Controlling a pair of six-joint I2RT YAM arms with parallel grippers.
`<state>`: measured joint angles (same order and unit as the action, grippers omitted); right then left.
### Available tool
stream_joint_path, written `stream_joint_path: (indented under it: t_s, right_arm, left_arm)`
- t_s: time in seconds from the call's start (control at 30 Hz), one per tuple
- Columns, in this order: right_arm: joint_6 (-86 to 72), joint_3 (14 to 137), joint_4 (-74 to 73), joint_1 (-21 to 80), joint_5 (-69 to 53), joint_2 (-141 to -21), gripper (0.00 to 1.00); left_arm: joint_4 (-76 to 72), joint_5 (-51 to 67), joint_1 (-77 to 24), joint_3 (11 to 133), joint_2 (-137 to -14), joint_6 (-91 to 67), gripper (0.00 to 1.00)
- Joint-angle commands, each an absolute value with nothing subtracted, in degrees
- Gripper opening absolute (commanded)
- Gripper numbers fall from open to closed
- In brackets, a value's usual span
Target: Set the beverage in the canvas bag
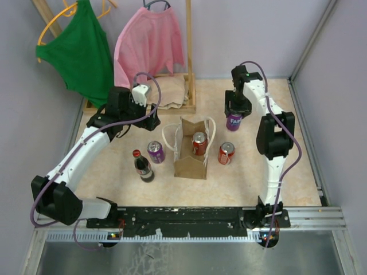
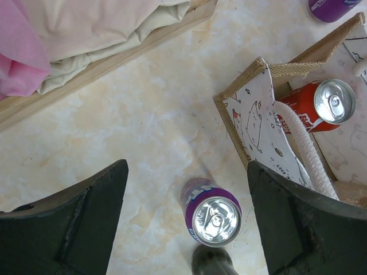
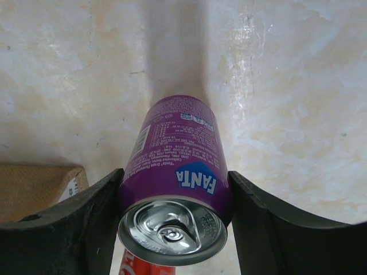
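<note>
Fanta can (image 3: 175, 172), purple and upright, sits pinched between the 2 fingers of the right gripper (image 3: 175, 226), off to the right of the canvas bag (image 1: 191, 165) and well apart from it. Whether it rests on the table (image 1: 287, 183) or hangs just above it cannot be told. The bag stands open in the middle with 1 red can (image 1: 199, 143) inside and white rope handles (image 2: 304, 149) drooping over its rim. A 2nd red can (image 1: 226, 153) stands just beside its right wall, a purple can (image 1: 156, 152) near its left, and a cola bottle (image 1: 143, 166) further left. The left gripper (image 2: 186, 220) hovers spread and empty near the bag's left side.
</note>
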<state>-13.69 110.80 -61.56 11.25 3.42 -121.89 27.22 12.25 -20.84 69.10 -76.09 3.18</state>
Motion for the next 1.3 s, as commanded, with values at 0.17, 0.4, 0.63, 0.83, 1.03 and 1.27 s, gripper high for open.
stream_joint_path:
  t_s: [0.17, 0.4, 0.63, 0.83, 1.03, 1.27]
  right_arm:
    - [-15.34, 139.65, -68.85, 12.12, -1.0, -112.87, 0.0]
    - [-20.37, 141.05, -64.04, 18.1, -7.75, -105.58, 0.0]
    - [-24.27, 140.29, -63.44, 30.92, -3.84, -100.2, 0.0]
    - [-24.96, 133.55, -67.38, 41.26, 3.86, -99.54, 0.0]
    - [-27.12, 123.8, -65.45, 44.38, 7.66, -96.19, 0.0]
    - [-26.99, 116.64, -62.74, 44.43, 6.69, -95.38, 0.0]
  left_arm:
    - [27.16, 12.54, -20.65, 68.38, -75.96, 2.87, 0.9]
    - [27.18, 12.25, -20.65, 68.2, -76.3, 2.54, 0.9]
    - [27.7, 11.91, -20.65, 67.76, -75.87, 2.54, 0.9]
    - [27.84, 12.07, -20.65, 66.99, -75.3, 2.38, 0.9]
    - [27.95, 12.11, -20.61, 66.44, -74.7, 2.2, 0.9]
    - [27.78, 13.26, -20.63, 66.32, -74.96, 2.11, 0.9]
